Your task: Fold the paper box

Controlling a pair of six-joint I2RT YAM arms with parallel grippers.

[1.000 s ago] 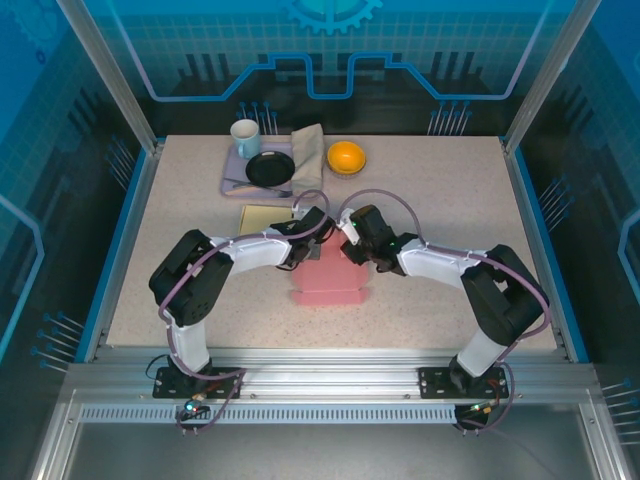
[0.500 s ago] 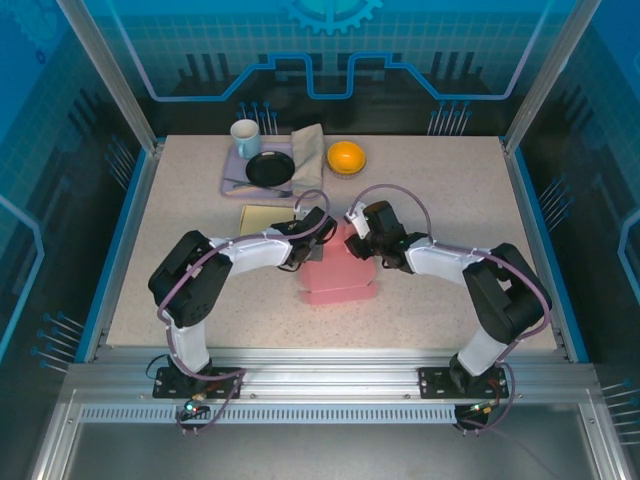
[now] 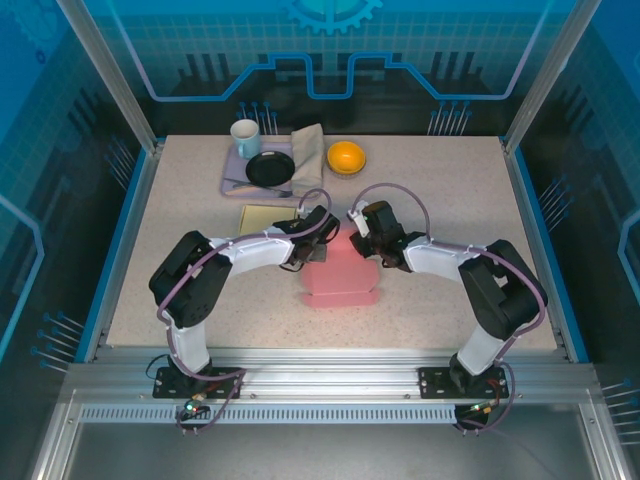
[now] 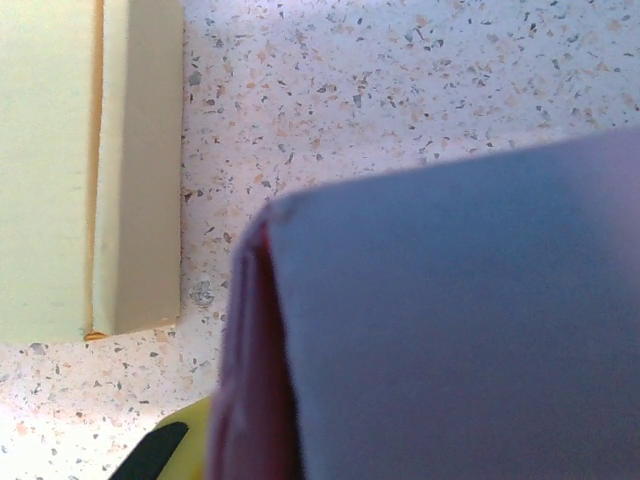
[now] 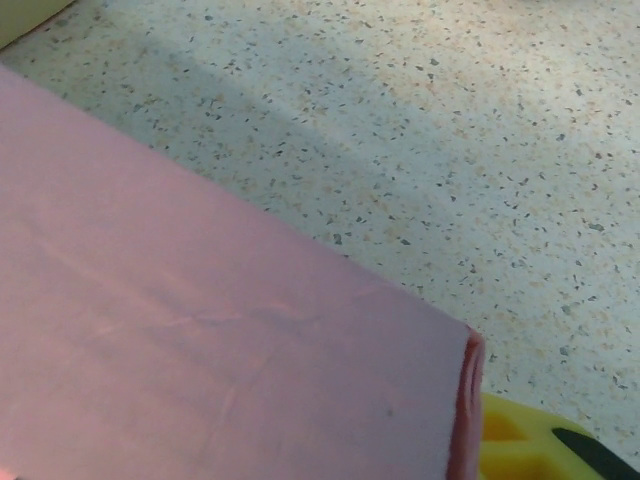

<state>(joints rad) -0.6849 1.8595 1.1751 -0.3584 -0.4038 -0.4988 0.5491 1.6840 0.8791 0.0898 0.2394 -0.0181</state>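
Pink paper box [image 3: 340,282]: matt, smooth, faint creases. Speckled stone-look tabletop [image 3: 450,200]: matt. Pale yellow card box [image 3: 265,217]: matt, smooth. Grey frame rail [image 3: 330,375]: brushed metal.

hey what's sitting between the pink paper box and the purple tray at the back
A pale yellow cardboard box lies between the pink paper box and the purple tray, clear in the top view.

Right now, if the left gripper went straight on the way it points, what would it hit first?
The pink paper box: its raised panel sits right in front of the left gripper. The right gripper lies just past it, though depth is unclear.
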